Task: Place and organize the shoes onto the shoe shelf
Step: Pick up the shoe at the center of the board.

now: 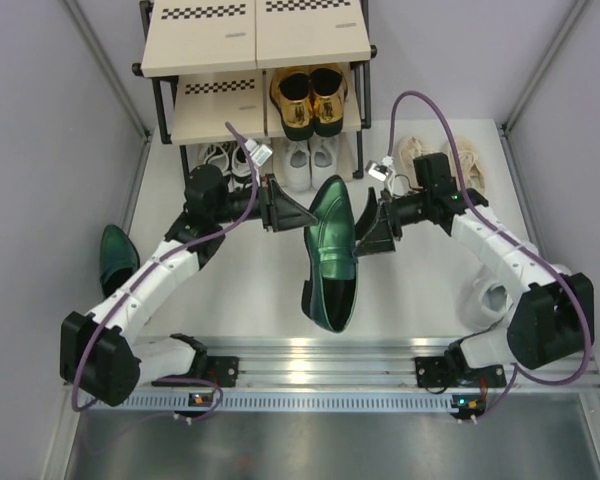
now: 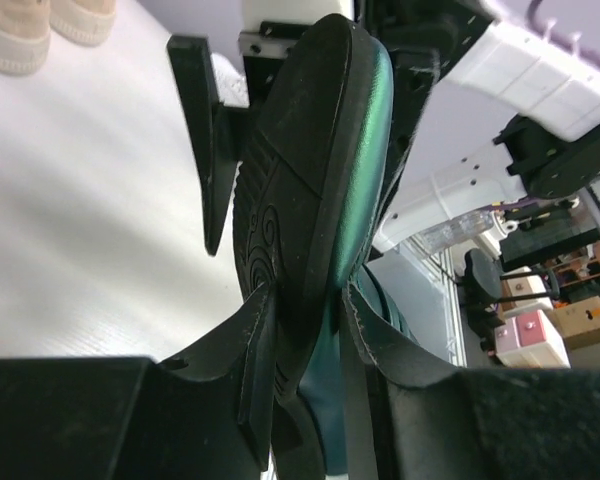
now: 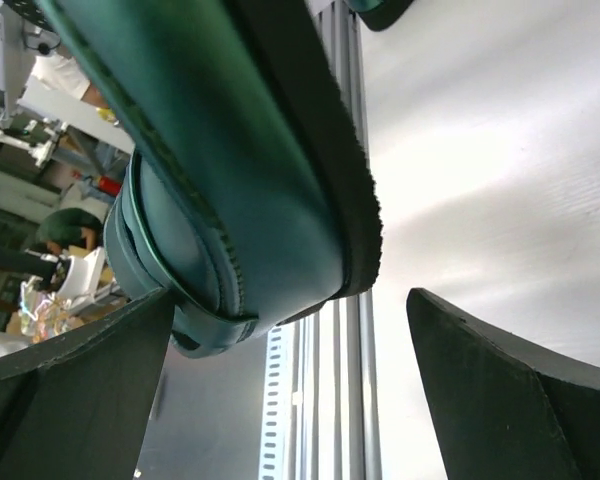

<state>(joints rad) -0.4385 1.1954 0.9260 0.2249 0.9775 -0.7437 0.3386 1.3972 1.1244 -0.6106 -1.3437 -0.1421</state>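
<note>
**Green loafer gripped at mid-surface, shelf at 12 o'clock**

The left fingers (image 1: 298, 215) are clamped on the green loafer (image 1: 330, 250), pinching it across the sole and upper near the front. The loafer's toe points to 12 o'clock and its heel to 6 o'clock, close to the metal rail (image 1: 320, 352) along the near edge. The right fingers (image 1: 370, 228) stand wide at the shoe's 3 o'clock side. In the right wrist view the shoe sits between them, well off one finger; whether it touches the other I cannot tell.

The shelf (image 1: 210, 45) stands at 12 o'clock, against the back wall. Its middle board holds the gold loafers (image 1: 311, 98) on the right half, and the left half (image 1: 215, 110) is bare. White lace-ups (image 1: 310, 160) and black-and-white sneakers (image 1: 223, 158) sit low under the boards, partly covered by them and by a cable.

The second green loafer (image 1: 115, 258) lies at 9 o'clock, near the left wall, with the left arm crossing its lower part. Beige sneakers (image 1: 465, 160) lie at 2 o'clock behind the right arm. A white shoe (image 1: 483, 297) at 4 o'clock is mostly hidden by that arm.
</note>
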